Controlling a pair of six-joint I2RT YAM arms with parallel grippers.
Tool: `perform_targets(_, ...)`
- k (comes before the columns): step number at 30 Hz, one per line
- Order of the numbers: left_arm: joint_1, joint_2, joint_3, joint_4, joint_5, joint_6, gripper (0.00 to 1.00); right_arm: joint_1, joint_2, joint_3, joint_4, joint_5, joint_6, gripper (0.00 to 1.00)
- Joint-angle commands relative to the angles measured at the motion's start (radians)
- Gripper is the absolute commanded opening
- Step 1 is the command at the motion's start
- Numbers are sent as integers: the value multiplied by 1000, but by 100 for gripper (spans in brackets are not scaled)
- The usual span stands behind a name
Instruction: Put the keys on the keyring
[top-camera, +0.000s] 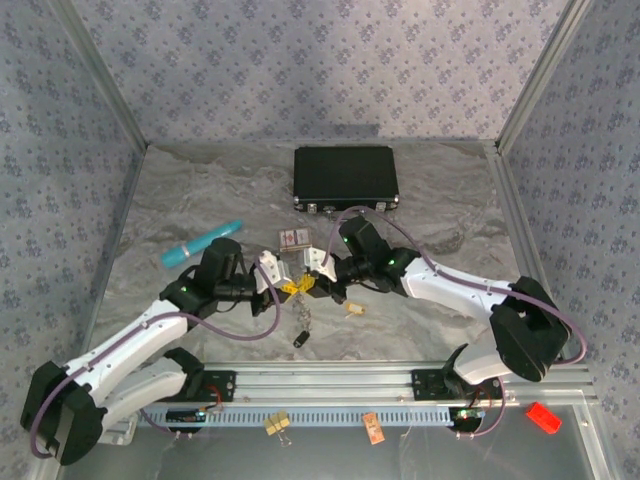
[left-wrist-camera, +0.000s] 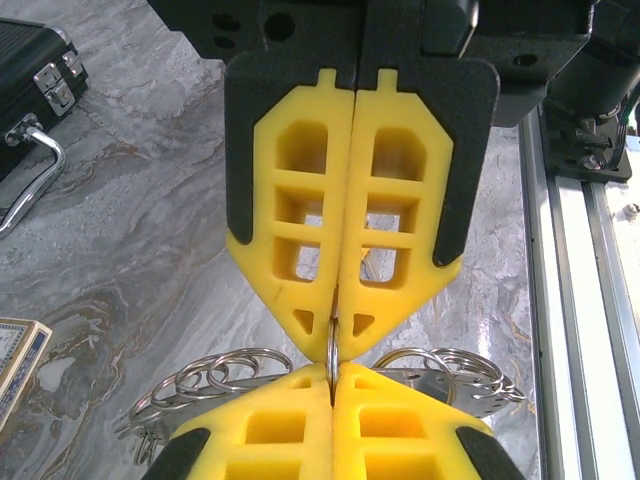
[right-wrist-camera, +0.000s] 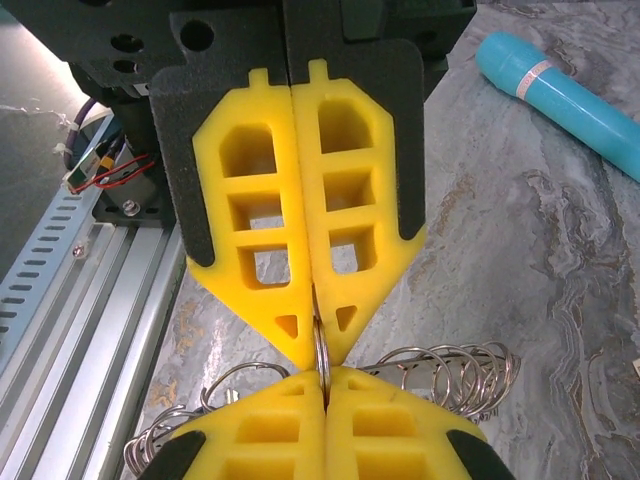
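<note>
Both grippers meet tip to tip over the middle of the table. My left gripper (top-camera: 291, 287) (left-wrist-camera: 333, 372) and my right gripper (top-camera: 313, 284) (right-wrist-camera: 323, 375) are each shut on the same keyring (left-wrist-camera: 333, 348) (right-wrist-camera: 321, 345), a thin silvery loop seen edge-on between the yellow fingertips. In the left wrist view the right gripper (left-wrist-camera: 335, 322) points up from below. In the right wrist view the left gripper (right-wrist-camera: 318, 325) does the same. A tiny brass-yellow piece that looks like one of the keys (top-camera: 353, 308) lies on the table just right of the grippers.
A bunch of metal rings (left-wrist-camera: 455, 385) (right-wrist-camera: 450, 375) hangs under the fingertips. A red-and-white card box (top-camera: 293, 238), a teal tube (top-camera: 202, 243) (right-wrist-camera: 560, 90) and a black case (top-camera: 345, 177) lie further back. A small dark fob hangs at the end of the bunch.
</note>
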Motion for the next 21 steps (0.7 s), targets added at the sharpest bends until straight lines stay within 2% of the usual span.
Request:
perform_targets(1, -3, -37, 25, 39, 20, -20, 0, 14, 0, 30, 9, 10, 2, 6)
perform_targets(3, -4, -51, 28, 50, -25, -81, 0, 5, -23, 11, 39, 29, 34, 28)
perform_targets(4, -5, -57, 33, 53, -57, -127, 0, -3, -42, -4, 61, 44, 54, 34)
perform_targets(6, -20, -61, 53, 33, -158, -239, 0, -14, -92, -33, 82, 99, 81, 39)
perform_targets(11, -105, -29, 183, -170, -519, -589, 0, 11, -220, -71, 24, 274, 113, 38)
perform_targets(15, -125, 17, 264, -276, -563, -851, 0, 128, -252, -81, 18, 365, 127, 31)
perform_targets(21, -127, 52, 352, -375, -607, -1190, 0, 271, -169, -122, 248, 495, 242, 23)
